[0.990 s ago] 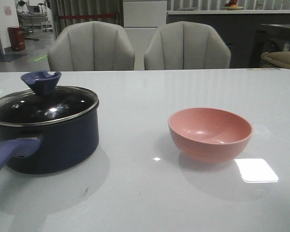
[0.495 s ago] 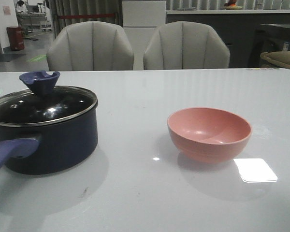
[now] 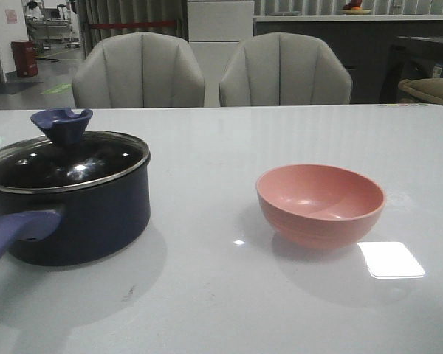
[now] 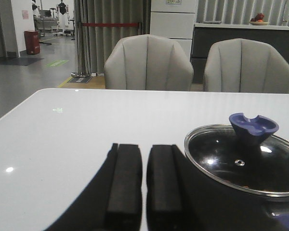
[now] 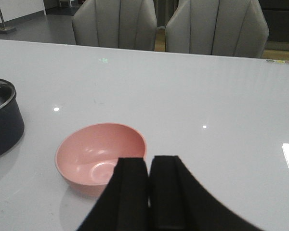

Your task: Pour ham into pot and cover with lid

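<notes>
Lid (image 3: 66,164) sat closed on the pot (image 3: 74,214), just ahead and to one side of the left fingers (image 4: 144,180), which were clenched on nothing. Glass with a metal rim: likely stiff, fragile, slick; best taken by the flared knob (image 4: 253,129). Pot looked heavy, handle (image 3: 15,232) jutting toward the robot. Pink bowl (image 5: 101,156) lay right before the right fingers (image 5: 149,187), also pressed together, empty. No ham visible in the bowl; maybe in the pot, can't tell. Worktop (image 3: 229,310) carried nothing between them; chairs (image 3: 207,70) stood behind.
</notes>
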Tool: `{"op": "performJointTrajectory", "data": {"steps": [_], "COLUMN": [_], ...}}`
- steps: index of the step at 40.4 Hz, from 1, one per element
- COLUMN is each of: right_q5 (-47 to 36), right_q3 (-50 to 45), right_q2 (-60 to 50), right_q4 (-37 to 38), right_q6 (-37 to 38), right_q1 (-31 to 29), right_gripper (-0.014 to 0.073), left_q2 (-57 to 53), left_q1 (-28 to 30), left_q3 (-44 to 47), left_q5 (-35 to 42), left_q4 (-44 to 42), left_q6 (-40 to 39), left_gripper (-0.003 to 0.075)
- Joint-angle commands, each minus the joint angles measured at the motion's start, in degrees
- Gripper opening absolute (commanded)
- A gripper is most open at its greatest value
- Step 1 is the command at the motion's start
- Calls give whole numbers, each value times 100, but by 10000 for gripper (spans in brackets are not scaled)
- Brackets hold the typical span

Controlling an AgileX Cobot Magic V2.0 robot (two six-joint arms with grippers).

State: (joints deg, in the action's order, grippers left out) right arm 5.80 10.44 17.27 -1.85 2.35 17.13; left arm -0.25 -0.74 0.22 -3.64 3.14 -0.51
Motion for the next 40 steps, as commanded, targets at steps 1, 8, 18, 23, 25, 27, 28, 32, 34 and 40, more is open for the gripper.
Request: {"op": "performJointTrajectory", "data": {"steps": [1,8,18,23,25,27,28,32,34,40], "right_q5": [-467,-467,-499,-532,-580,-627,-649,-613,-580,-645], "right_q3": [147,147,147,107,38,-25,-73,-263,-348,-669], "right_q2": [26,26,26,26,-41,-151,-226,-597,-837,-1555], "right_q4": [5,5,5,66,185,283,283,283,265,264], "right_q6": [-53,-53,-53,-128,-313,-504,-557,-570,-558,-558], "right_q1": [-21,-21,-21,-31,-54,-142,-194,-577,-763,-1048], "right_gripper": [147,147,147,147,147,147,147,147,147,147], "left_q2": [-104,-104,-104,-104,-104,-104,-104,-104,-104,-104], "left_q1": [14,14,14,14,14,14,14,14,14,14], "left_q3": [134,134,134,134,134,134,134,134,134,134], "left_q5": [487,487,487,487,487,487,487,487,487,487], "left_q4": [51,51,51,51,51,51,51,51,51,51], "left_q6": [-70,-70,-70,-70,-70,-70,-70,-70,-70,-70], "left_gripper": [134,134,134,134,134,134,134,134,134,134]}}
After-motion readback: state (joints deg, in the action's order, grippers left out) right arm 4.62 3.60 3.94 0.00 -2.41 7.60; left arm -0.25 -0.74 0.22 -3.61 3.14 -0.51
